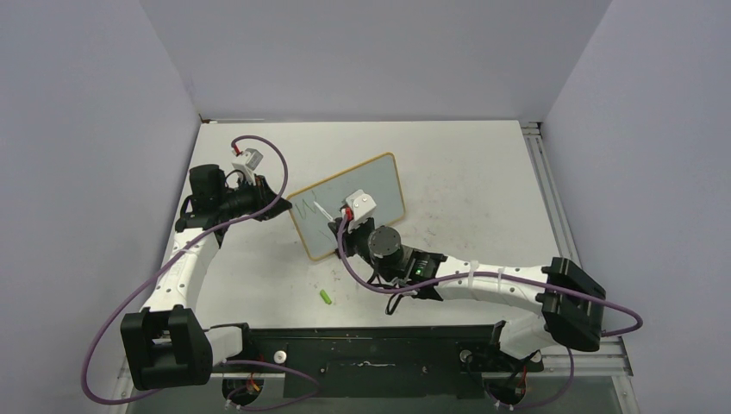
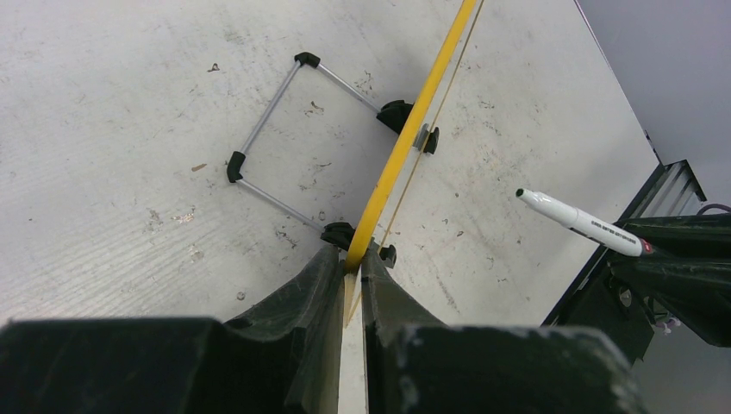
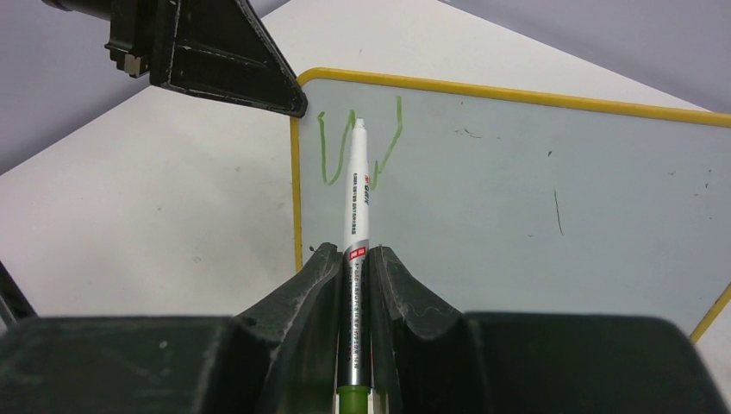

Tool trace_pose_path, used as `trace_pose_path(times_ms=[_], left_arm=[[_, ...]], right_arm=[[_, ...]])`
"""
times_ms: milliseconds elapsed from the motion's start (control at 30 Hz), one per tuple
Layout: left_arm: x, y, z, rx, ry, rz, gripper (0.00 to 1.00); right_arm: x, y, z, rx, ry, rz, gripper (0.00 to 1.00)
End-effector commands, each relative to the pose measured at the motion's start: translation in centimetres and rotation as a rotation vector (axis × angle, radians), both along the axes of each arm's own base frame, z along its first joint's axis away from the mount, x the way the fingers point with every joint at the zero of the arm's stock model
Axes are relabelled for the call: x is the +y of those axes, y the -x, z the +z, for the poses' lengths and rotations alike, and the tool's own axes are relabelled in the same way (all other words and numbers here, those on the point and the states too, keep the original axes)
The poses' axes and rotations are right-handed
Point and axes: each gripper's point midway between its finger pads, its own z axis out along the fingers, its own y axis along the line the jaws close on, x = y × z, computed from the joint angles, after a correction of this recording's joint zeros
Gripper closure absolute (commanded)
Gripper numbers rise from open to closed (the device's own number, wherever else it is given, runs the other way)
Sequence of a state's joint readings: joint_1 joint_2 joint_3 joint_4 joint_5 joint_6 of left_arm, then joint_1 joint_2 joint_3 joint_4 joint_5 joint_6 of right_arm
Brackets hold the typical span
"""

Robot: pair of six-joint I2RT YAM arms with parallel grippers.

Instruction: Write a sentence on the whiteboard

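The whiteboard [image 1: 371, 194] with a yellow frame stands tilted at mid-table. My left gripper [image 1: 280, 197] is shut on its left edge; in the left wrist view the yellow frame [image 2: 405, 142] runs out from between my jaws. My right gripper [image 3: 355, 259] is shut on a white marker [image 3: 357, 190], its tip at the board's upper left. A few green strokes [image 3: 345, 147] form the start of the sentence there. The board [image 3: 517, 207] fills the middle and right of the right wrist view. The marker also shows in the left wrist view [image 2: 582, 222].
A green marker cap [image 1: 327, 297] lies on the table in front of the board. The board's wire stand with black feet [image 2: 284, 138] rests behind it. A metal rail [image 1: 543, 181] runs along the table's right edge. Grey walls enclose the table.
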State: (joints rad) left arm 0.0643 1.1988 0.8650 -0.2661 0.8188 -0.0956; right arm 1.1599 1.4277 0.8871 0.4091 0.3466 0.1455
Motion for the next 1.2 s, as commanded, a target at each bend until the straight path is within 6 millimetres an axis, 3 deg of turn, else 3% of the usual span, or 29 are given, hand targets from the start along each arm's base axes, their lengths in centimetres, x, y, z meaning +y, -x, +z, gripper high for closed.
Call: trace_pose_path(times_ms=[0,233,933,1167], left_arm=[[-0.4,-0.1,1.6,-0.052,0.0,-0.016,1.0],[-0.4,-0.1,1.3,-0.044,-0.003,-0.014,1.0],[-0.5,-0.1,1.0,-0.033,-0.014,-0.017,1.0],[-0.5,-0.1,0.9,-0.03,-0.015,-0.017,1.0]], right_arm=[[-0.5,-0.1,2.6,-0.019,-0.079,0.05,0.95],[-1.8,-2.4,1.7,0.004,-0.093,0.059,0.95],[-1.3,-3.2,-0.1,0.032,-0.102,0.123,0.95],[-1.1,-3.7,-1.5,0.059,-0.084,0.111,0.95]])
